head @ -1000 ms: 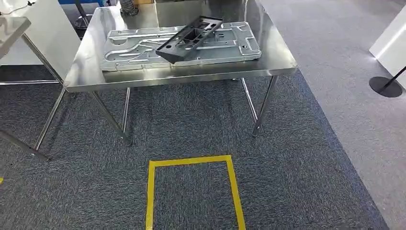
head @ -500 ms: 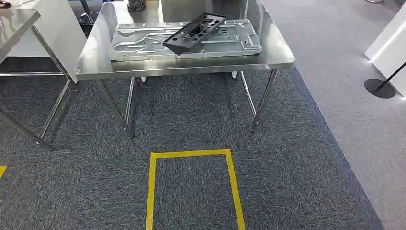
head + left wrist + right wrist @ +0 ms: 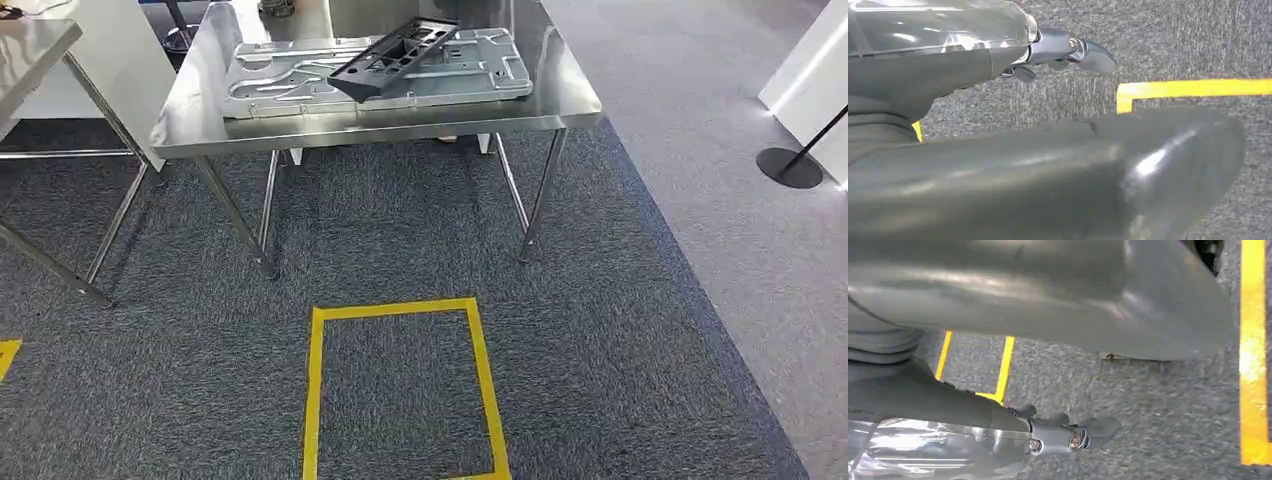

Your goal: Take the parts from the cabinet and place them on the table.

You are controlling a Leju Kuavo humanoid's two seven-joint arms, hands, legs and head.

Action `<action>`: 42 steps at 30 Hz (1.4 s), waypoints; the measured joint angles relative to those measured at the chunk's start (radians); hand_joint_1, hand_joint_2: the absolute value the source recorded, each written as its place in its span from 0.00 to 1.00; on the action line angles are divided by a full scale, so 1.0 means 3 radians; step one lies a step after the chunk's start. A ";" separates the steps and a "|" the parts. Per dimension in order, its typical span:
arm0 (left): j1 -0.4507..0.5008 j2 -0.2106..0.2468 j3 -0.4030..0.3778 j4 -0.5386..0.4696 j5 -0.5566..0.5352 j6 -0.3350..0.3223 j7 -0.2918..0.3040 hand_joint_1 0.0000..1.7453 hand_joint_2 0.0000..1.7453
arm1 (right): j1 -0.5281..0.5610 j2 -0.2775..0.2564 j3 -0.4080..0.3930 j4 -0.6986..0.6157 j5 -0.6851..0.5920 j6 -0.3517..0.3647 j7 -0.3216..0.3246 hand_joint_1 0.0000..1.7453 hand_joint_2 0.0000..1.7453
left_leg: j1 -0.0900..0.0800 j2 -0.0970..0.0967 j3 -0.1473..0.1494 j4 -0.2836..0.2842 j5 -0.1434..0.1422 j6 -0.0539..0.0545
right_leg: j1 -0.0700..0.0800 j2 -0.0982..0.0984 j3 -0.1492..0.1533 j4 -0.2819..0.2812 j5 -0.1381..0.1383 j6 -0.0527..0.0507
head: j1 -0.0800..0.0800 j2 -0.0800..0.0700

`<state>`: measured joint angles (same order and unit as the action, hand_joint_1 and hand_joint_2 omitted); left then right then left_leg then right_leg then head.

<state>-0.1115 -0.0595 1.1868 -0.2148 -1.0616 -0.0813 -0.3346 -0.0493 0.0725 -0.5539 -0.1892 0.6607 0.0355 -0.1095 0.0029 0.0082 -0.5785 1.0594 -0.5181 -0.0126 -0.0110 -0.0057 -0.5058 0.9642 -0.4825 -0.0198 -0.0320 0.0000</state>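
Black part [image 3: 396, 57] on table [image 3: 400, 122]; both hands empty, fingers apart.

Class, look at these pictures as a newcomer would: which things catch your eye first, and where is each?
First, the shiny stainless-steel table at the far side of the grey carpet, bearing a large stamped silver metal panel with a black plastic frame part lying across it. Next, the yellow tape rectangle on the carpet in front of the table.
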 joint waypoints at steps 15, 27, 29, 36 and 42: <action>0.0022 -0.0005 -0.0014 0.0005 0.0088 -0.0010 0.0003 0.00 1.00 | -0.0005 0.0003 -0.0001 0.0001 0.0172 -0.0290 0.0547 0.00 0.00 | 0.0009 -0.0013 0.0246 -0.0244 0.0055 0.0056 | 0.0052 0.0015 -0.0149 0.0098 0.0067 0.0064 | 0.0000 0.0000; 0.0130 0.0005 -0.0369 0.0004 0.0501 -0.0047 0.0144 0.00 0.00 | 0.0048 -0.0037 0.0136 -0.0025 -0.0088 -0.0206 0.0418 0.00 0.00 | -0.0012 -0.0013 0.0220 -0.0240 0.0074 0.0087 | 0.0029 0.0017 -0.0174 0.0091 0.0094 0.0106 | 0.0000 0.0000; 0.0165 0.0011 -0.0514 -0.0005 0.0663 -0.0034 0.0194 0.00 0.00 | 0.0070 -0.0052 0.0205 -0.0046 -0.0199 -0.0196 0.0417 0.00 0.00 | -0.0012 -0.0013 0.0220 -0.0240 0.0074 0.0087 | 0.0028 0.0017 -0.0175 0.0091 0.0094 0.0106 | 0.0000 0.0000; 0.0276 0.0042 -0.1037 -0.0076 0.1141 0.0020 0.0348 0.00 0.00 | 0.0153 -0.0081 0.0441 -0.0124 -0.0524 -0.0182 0.0413 0.00 0.00 | -0.0010 -0.0013 0.0219 -0.0241 0.0075 0.0087 | 0.0028 0.0017 -0.0177 0.0091 0.0094 0.0106 | 0.0000 0.0000; 0.0378 0.0060 -0.1544 -0.0152 0.1581 0.0069 0.0486 0.00 0.00 | 0.0231 -0.0109 0.0679 -0.0209 -0.0829 -0.0177 0.0407 0.00 0.00 | -0.0010 -0.0013 0.0218 -0.0241 0.0076 0.0088 | 0.0029 0.0017 -0.0177 0.0092 0.0094 0.0106 | 0.0000 0.0000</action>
<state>0.0018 -0.0416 0.7234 -0.2605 -0.5873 -0.0606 -0.1888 0.0201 0.0397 -0.3501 -0.2518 0.4119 -0.0175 0.0126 -0.0001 0.0042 -0.5129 0.9870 -0.4953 0.0136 -0.0023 -0.0006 -0.5590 0.9917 -0.4542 0.0120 -0.0320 0.0000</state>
